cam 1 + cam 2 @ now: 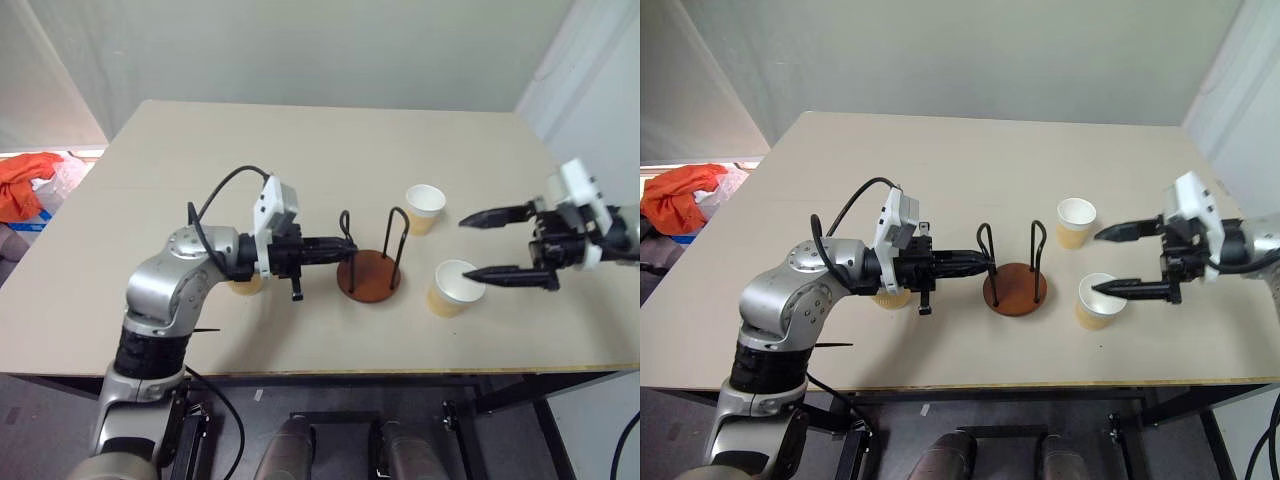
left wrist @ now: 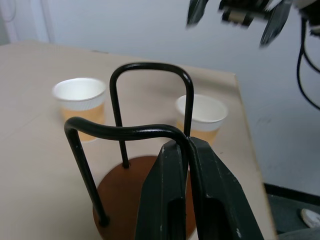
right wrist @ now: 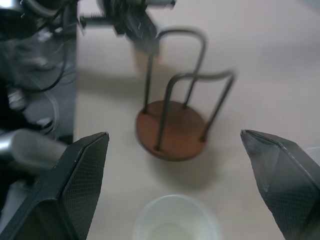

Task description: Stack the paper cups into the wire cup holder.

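Note:
The wire cup holder, a reddish-brown disc with two black wire loops, stands near the table's front middle. My left gripper points level at it and is shut on the wire of the loop nearest it. One paper cup stands upright behind and right of the holder. A second paper cup is closer to the front. My right gripper hangs open above and between these two, fingers spread wide. A third paper cup is mostly hidden behind my left arm.
The beige table has its front edge just in front of the holder and cups. An orange cloth lies on the floor off the table's left side. A pale wall runs behind the table.

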`<act>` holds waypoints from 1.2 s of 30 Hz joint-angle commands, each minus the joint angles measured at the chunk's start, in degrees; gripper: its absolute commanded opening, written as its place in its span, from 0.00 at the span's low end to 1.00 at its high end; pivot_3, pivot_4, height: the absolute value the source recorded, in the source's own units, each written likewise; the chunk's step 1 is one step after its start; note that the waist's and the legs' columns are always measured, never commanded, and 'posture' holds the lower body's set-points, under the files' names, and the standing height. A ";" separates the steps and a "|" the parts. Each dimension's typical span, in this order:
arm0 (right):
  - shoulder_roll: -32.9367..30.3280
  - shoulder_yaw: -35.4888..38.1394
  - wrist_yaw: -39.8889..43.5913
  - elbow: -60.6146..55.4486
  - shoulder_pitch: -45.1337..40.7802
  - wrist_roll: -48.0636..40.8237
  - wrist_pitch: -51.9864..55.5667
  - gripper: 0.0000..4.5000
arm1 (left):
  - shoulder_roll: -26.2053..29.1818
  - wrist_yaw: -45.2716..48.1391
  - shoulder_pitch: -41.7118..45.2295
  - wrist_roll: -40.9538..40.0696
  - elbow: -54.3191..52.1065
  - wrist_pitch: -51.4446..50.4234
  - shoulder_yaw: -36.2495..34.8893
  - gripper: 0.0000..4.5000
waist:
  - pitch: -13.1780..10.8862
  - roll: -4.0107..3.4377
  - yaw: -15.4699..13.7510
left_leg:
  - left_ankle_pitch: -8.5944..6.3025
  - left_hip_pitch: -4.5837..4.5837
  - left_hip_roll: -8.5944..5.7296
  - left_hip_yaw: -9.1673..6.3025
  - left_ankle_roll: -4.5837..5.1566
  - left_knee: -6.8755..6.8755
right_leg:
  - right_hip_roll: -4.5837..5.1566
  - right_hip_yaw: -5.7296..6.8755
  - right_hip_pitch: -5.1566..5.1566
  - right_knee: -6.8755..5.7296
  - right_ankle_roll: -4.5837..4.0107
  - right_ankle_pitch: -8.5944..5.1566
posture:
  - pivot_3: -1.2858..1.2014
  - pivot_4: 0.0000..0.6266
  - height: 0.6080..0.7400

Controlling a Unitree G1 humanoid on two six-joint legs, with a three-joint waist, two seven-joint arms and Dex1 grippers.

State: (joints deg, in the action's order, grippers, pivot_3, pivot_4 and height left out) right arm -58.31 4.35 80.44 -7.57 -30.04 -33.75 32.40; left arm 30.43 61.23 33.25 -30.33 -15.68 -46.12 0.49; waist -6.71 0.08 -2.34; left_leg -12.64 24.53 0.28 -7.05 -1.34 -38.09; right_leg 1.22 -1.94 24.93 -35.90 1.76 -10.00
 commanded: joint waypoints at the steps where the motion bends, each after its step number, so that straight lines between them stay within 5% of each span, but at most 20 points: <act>1: -0.45 -0.56 -0.65 -1.05 -0.21 1.63 -1.10 1.00 | 1.57 -2.33 -1.43 -0.57 -2.97 0.17 -0.45 0.00 | -0.03 -0.03 0.07 | 0.00 -0.20 -0.01 0.00 0.00 0.02 | 0.00 -0.02 -0.19 0.00 -0.01 0.00 | 0.52 0.24 1.00; 11: -0.35 -2.37 0.71 1.62 -2.96 3.87 -2.47 1.00 | 3.37 -4.31 -5.16 2.38 -0.09 5.62 2.68 0.00 | -0.03 -0.02 0.24 | -0.04 -0.50 -0.22 -0.19 -0.03 0.08 | 0.00 -0.33 -0.52 0.03 -0.01 -0.14 | 0.52 0.24 1.00; 25: -1.96 -3.13 2.22 1.65 -2.83 5.81 -3.51 1.00 | 7.88 -2.25 -7.44 6.44 2.49 11.98 4.95 0.99 | -0.03 -0.02 0.17 | -0.48 -0.48 -0.23 -0.19 -0.42 0.18 | -0.01 -0.31 -0.48 0.03 -0.03 -0.70 | 0.52 0.24 1.00; 36: -4.83 -7.17 4.70 2.65 -2.10 12.87 -8.11 1.00 | 23.10 8.45 -0.58 -0.90 -5.40 9.78 -2.44 1.00 | -0.07 -0.05 0.45 | -0.78 -0.54 -0.23 -0.22 -0.07 0.19 | -0.01 -0.31 -0.45 0.03 -0.08 -0.71 | 0.52 0.24 1.00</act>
State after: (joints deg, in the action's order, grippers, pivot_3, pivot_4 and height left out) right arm -61.35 -3.16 84.56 -3.83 -32.12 -22.38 25.78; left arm 51.14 67.48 32.54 -30.10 -19.22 -36.66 0.72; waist -6.78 0.04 -1.89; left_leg -13.42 24.01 0.07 -7.28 -1.42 -37.89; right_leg 1.21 -2.24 24.50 -35.87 1.67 -10.73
